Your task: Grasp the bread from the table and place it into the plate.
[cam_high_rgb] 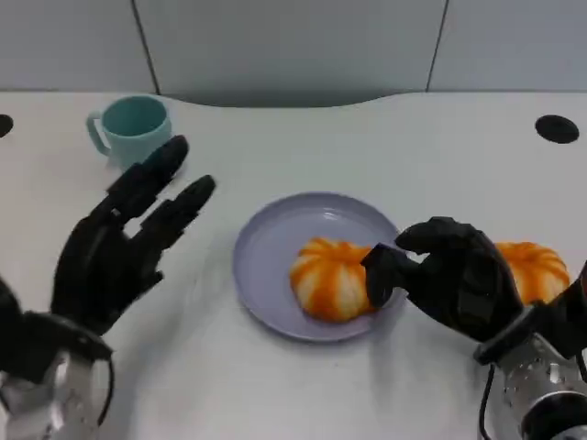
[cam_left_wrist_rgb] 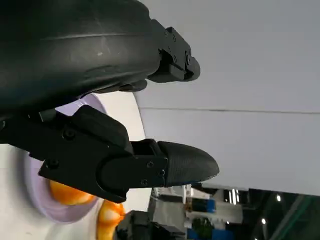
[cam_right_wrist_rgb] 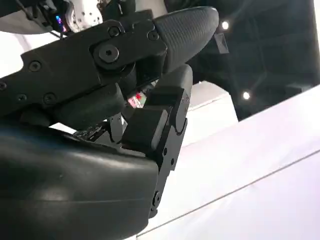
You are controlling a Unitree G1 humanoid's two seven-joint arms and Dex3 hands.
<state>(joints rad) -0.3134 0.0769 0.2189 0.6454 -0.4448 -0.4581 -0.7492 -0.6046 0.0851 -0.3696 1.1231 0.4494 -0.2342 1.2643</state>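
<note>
White tabletop fills the head view, with grey wall panels along the top. At centre a lavender plate (cam_high_rgb: 266,247) holds an orange-and-white striped bread (cam_high_rgb: 330,278). The right hand (cam_high_rgb: 449,275), fingers curled, hovers above that bread's right side, not touching it. A second bread (cam_high_rgb: 532,266) lies behind it. At lower left, the left hand (cam_high_rgb: 119,243) is spread wide, holding nothing. A teal mug (cam_high_rgb: 133,128) stands upper left.

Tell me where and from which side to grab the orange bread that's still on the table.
Grip the round orange-and-white bread across its domed sides, coming from above with the right hand, which sits beside it. It lies flat and its lobed edges offer purchase; its near left part is hidden.
</note>
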